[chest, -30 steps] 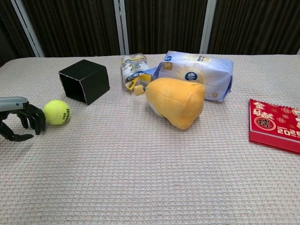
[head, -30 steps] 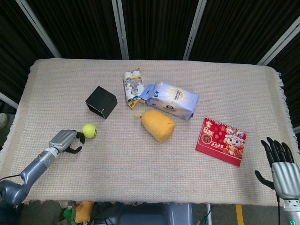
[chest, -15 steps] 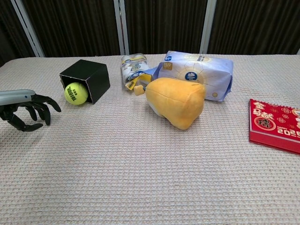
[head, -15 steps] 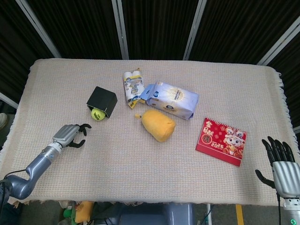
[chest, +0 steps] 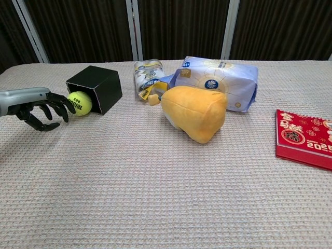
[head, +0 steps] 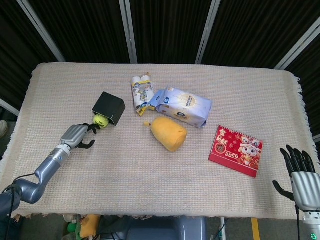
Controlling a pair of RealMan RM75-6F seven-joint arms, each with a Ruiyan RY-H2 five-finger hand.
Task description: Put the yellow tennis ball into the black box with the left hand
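Observation:
The yellow tennis ball (head: 101,120) (chest: 79,102) sits in the open mouth of the black box (head: 109,107) (chest: 96,85), which lies on its side at the table's left. My left hand (head: 77,135) (chest: 39,105) is just left of the ball, fingers spread and reaching toward it; the fingertips look close to or touching the ball, and it holds nothing. My right hand (head: 300,176) is at the lower right corner of the head view, fingers spread and empty, over the table's front right corner.
An orange plush toy (head: 169,133) (chest: 196,111) lies mid-table. Behind it are a blue-white packet (head: 183,106) (chest: 218,80) and a small snack bag (head: 141,93) (chest: 147,78). A red calendar (head: 236,151) (chest: 305,137) lies at the right.
The ball rolled from beside my left hand into the mouth of the black box. My left hand followed it toward the box with its fingers opening.

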